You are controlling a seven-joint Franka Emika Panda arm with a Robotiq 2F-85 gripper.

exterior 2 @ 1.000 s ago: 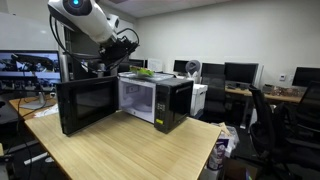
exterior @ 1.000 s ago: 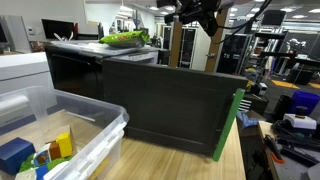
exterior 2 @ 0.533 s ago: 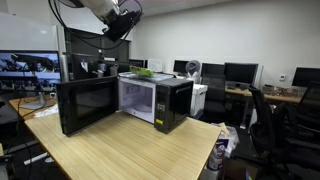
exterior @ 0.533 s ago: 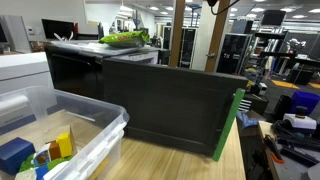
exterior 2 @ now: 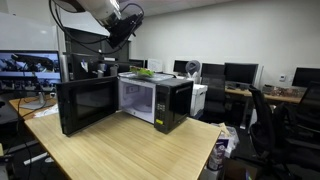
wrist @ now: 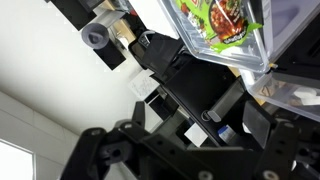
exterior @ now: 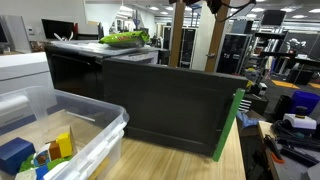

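High above the black, boxy microwave (exterior 2: 155, 100), the gripper (exterior 2: 124, 28) hung with its dark metal fingers spread apart and nothing between them. The microwave stood on a pale wood-grain table (exterior 2: 130, 150). Its glossy door (exterior 2: 85, 105) was swung wide open, showing a light cavity. On its flat top lay a clear plastic tray (wrist: 215, 25) with a printed green plastic food packet, best seen in the wrist view. In an exterior view, a translucent bin (exterior: 90, 125) with rounded corners held coloured blocks (exterior: 62, 143). That view cut the gripper off at the top edge and the bin at the lower left corner. The fingers were blurred in the wrist view, and what the food was could not be told.
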